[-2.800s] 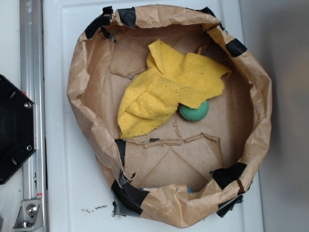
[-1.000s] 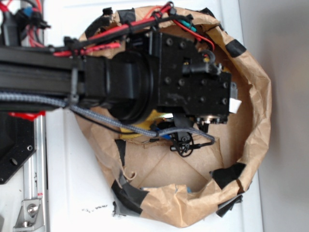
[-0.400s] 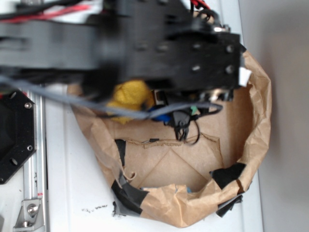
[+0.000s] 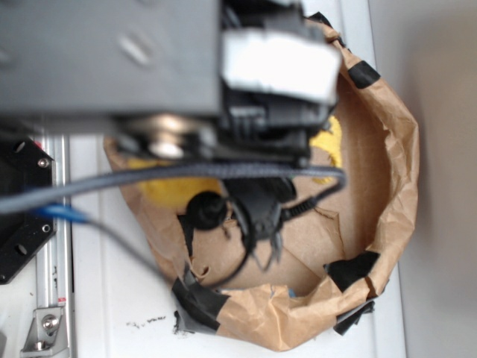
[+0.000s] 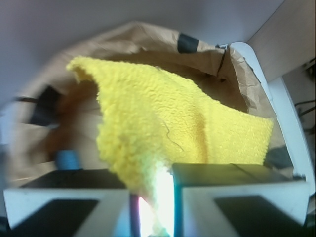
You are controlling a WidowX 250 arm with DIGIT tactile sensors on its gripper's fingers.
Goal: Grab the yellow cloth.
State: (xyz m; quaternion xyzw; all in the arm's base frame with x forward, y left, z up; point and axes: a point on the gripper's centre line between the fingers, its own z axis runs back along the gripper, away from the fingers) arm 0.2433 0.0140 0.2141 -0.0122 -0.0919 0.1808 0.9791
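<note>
A: What fills the overhead view?

B: The arm (image 4: 112, 60), blurred and very near the lens, covering the top and left. Grey and black cables (image 4: 186, 177) trail across below it.

A: And under it?

B: A brown paper nest (image 4: 395, 171), its crumpled wall patched with black tape (image 4: 352, 270), standing on a white top (image 4: 119, 298). A metal rail (image 4: 51, 246) runs down the left edge, next to a black plate (image 4: 19, 231).

A: Where is the cloth (image 5: 168, 123)?

B: From above only two yellow bits show past the arm, one at the left inside the nest and one at the right near the white label. The wrist view shows it far better (it takes up most of that frame): it hangs spread out over the nest, and its lower end narrows into the slot between the two fingers (image 5: 237, 197).

A: So the gripper (image 5: 150, 202) has it?

B: Yes, the fingers are pinched on the cloth's lower tip, with only a narrow bright gap between them where the fabric runs through.

A: Anything else in there?

B: A small blue thing (image 5: 66, 159) at the left in the wrist view; I cannot tell what it is.
</note>
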